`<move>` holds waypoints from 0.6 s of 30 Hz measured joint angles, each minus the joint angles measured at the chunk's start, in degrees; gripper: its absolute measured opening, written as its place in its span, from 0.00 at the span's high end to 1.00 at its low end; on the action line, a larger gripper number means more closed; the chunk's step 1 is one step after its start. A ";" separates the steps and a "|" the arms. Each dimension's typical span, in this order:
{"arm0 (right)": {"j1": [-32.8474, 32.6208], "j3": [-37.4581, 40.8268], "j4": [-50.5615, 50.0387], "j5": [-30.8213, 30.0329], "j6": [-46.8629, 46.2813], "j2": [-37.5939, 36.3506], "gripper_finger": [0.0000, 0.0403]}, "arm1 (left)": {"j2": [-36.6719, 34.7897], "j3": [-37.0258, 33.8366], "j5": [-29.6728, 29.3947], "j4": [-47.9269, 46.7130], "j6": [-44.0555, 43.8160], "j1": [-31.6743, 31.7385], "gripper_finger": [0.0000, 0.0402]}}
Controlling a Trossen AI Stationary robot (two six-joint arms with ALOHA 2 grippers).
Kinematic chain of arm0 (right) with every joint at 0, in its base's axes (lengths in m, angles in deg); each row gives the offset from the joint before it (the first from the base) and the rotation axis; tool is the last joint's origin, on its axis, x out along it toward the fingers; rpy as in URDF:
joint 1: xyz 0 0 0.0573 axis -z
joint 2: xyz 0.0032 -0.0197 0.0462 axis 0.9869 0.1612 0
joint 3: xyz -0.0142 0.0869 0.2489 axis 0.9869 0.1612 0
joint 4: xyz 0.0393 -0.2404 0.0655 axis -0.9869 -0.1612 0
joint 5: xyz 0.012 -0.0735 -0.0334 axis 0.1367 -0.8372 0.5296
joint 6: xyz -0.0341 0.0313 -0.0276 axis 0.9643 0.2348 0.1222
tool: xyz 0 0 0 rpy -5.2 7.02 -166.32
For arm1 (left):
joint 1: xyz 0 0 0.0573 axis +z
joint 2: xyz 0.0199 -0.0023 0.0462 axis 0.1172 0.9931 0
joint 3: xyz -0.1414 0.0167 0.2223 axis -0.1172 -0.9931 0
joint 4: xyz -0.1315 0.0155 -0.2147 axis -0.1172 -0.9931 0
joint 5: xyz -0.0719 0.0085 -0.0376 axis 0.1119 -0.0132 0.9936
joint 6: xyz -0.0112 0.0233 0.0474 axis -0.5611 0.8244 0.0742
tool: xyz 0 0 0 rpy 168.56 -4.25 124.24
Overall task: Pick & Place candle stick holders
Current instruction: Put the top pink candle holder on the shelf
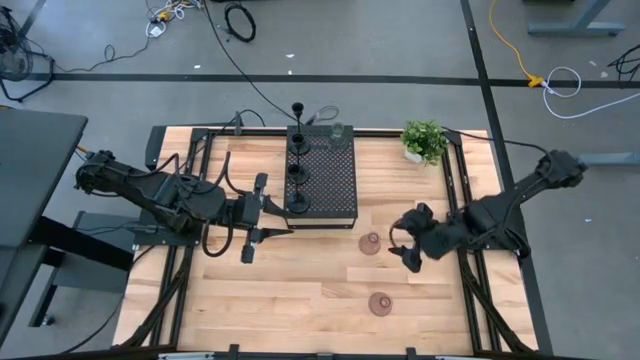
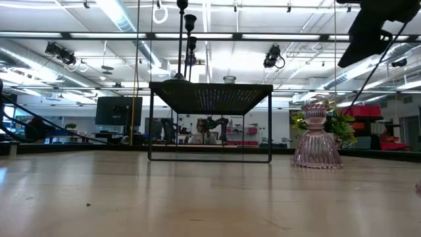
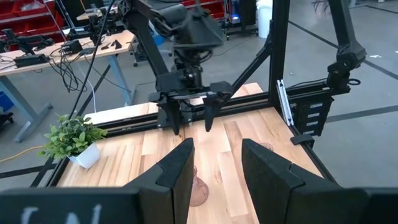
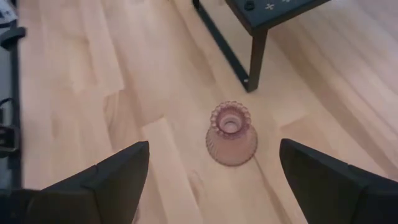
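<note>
High view, holders: I count three black stemmed holders standing in a row on the perforated block. Two reddish-brown holders sit on the bare table: the near holder just off the block's corner, the far holder well apart toward the table's front edge. I find no olive one.

High view, arms: right gripper hangs just beside the near holder, fingers spread. Left gripper waits beside the block's left edge, fingers parted.

Low view: near holder stands upright, long axis vertical, wide ribbed skirt down, narrow cup up. The potted plant is behind it. The block stands on thin legs, stems rising from its top.

Left wrist view: left fingers are apart with nothing between them. The right gripper shows beyond, jaws open and pointing down, above the wood. A pinkish holder peeks between my own fingers.

Right wrist view: near holder sits roughly midway between the wide-open right fingers, cup mouth facing the camera, close to a block leg.

Risk, my judgement: the skirt flares, so closing low could squeeze it out and tip it. Closing off-centre could push it sideways. A swing toward the block might clip the leg.
</note>
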 joint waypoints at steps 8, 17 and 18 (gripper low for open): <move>-7.36 2.87 1.52 -12.00 -10.19 6.77 0.11 | 0.00 0.00 0.00 0.64 -0.02 0.00 0.66; -10.26 10.71 12.48 -19.99 -19.55 12.15 0.11 | 0.00 0.00 0.00 1.32 0.04 0.00 0.66; -10.33 11.53 14.35 -20.70 -19.63 12.56 0.11 | 0.00 0.00 0.00 1.33 0.04 0.00 0.66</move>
